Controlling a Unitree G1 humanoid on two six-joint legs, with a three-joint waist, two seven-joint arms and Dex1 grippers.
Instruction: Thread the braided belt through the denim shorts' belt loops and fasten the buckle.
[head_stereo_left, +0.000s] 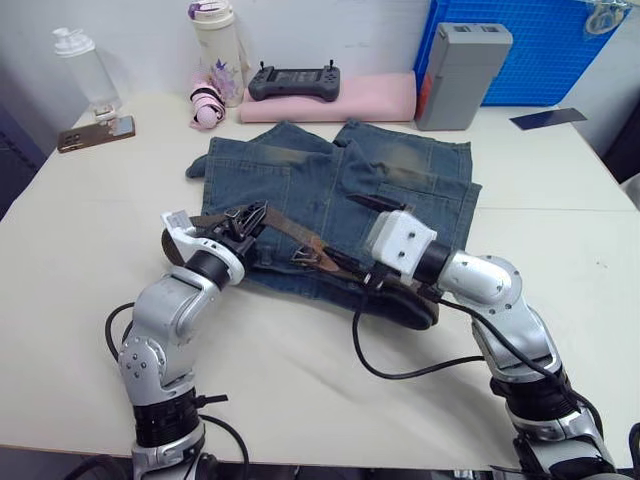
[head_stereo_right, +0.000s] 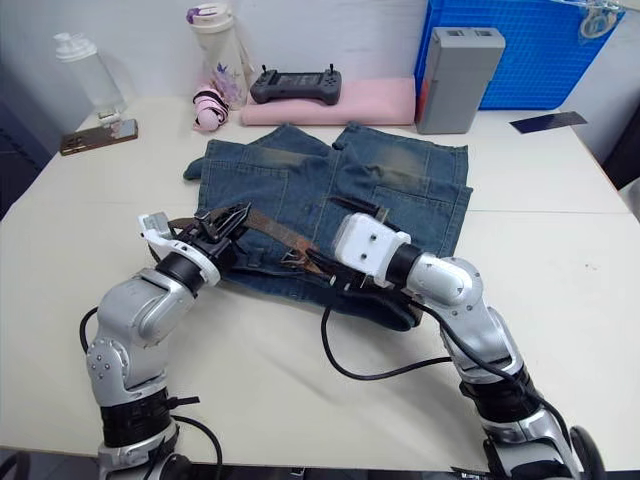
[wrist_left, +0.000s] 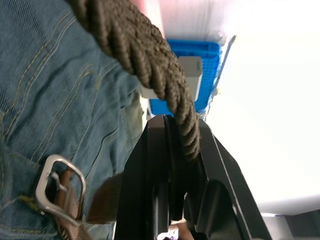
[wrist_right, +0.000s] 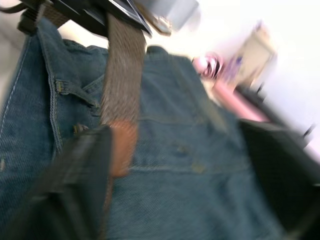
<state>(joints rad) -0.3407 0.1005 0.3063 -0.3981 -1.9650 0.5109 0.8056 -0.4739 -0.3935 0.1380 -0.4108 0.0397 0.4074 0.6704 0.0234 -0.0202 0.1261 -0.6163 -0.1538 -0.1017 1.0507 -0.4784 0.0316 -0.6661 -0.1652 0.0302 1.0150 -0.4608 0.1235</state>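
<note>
Shorts (head_stereo_left: 340, 200) lie flat at centre of table (head_stereo_left: 90, 200), waistband edge toward bottom of frame, legs toward top. Belt (head_stereo_left: 290, 235) runs along the waistband from centre-left to lower right in head views; its far portion curves round as a dark strap at lower right of the shorts. L gripper (head_stereo_left: 243, 222) sits at centre-left of frame, fingers clenched on the belt: L wrist view shows the braided strap pinched between the two black fingers (wrist_left: 150, 170), strap rising out of them over the denim. Buckle (wrist_left: 60, 187) lies on the denim just beside L fingers, lower left of that view, tan tab attached, pin visible. R gripper (head_stereo_right: 318, 268) is at frame centre over the waistband; R wrist view shows tan tip of belt at its one finger (wrist_right: 75, 175), opposite finger well apart, so R reads as released around the tip, not squeezing. One belt loop (wrist_right: 75, 92) visible at upper left of R wrist view, strap passing beside it; can't tell if strap goes under it. Step, my read: threading/near end of it, fastening not yet done. Next move prob. has R stay open and back off to the right while L carries the strap and its tip left, away from the buckle; buckle lies flat.
</note>
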